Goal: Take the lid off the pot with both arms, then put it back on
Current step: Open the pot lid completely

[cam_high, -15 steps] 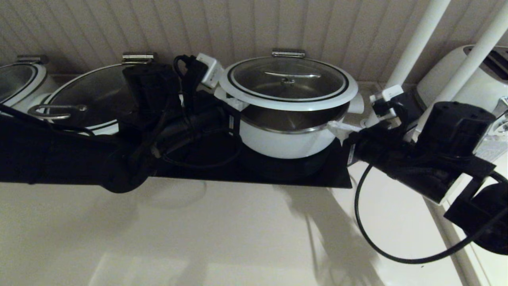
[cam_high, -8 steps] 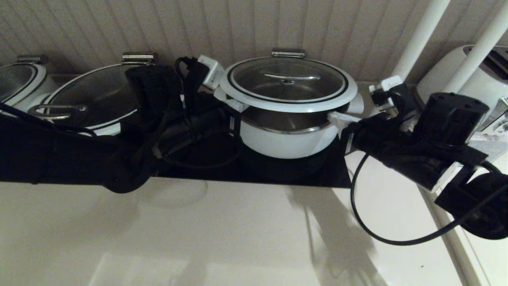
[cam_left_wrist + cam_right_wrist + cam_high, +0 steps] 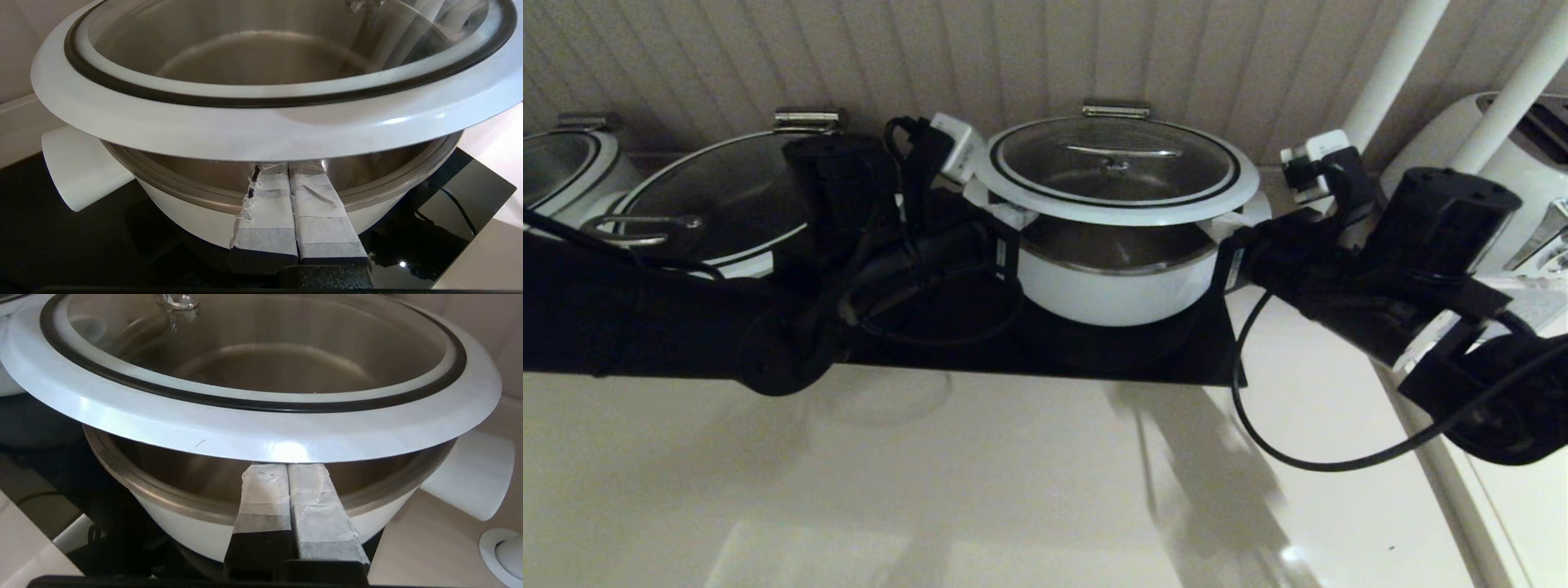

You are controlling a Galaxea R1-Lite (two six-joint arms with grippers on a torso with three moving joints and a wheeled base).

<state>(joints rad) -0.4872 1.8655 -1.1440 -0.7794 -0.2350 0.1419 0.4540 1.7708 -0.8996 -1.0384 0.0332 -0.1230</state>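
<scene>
head view / lid [image 3: 1116,175]: glass with white rim, raised clear of the pot [image 3: 1112,282]; gap shows steel pot rim all round the front. Roughly centred above the pot, sitting level.
head view / pot: white, on the black cooktop [image 3: 1045,351], against the ribbed wall.
head view / left gripper [image 3: 1001,214]: at the lid's left edge, tucked under the white rim, above the pot rim.
head view / right gripper [image 3: 1232,226]: at the lid's right edge, also under the rim; arm runs off to the right of the pot.
head view / second pot [image 3: 715,200]: left of the main pot, partly behind the left arm, lid on.
head view / toaster [image 3: 1515,155]: white, well right of the pot.
left wrist view / left gripper [image 3: 291,173]: two taped fingers [image 3: 267,212] pressed together side by side, nothing between them; tips go under the lid [image 3: 261,126] rim, over the pot [image 3: 196,212] rim. Lid rests on top of them.
left wrist view / pot handle [image 3: 81,167]: white tab, beside the gripper, below the lid.
right wrist view / right gripper [image 3: 288,469]: taped fingers [image 3: 316,510] pressed together, tips under the lid [image 3: 253,433] rim, supporting from below, not pinching.
right wrist view / pot [image 3: 179,522]: below the lid, clear gap between the two; white pot handle [image 3: 474,473] off to one side of the gripper.
</scene>
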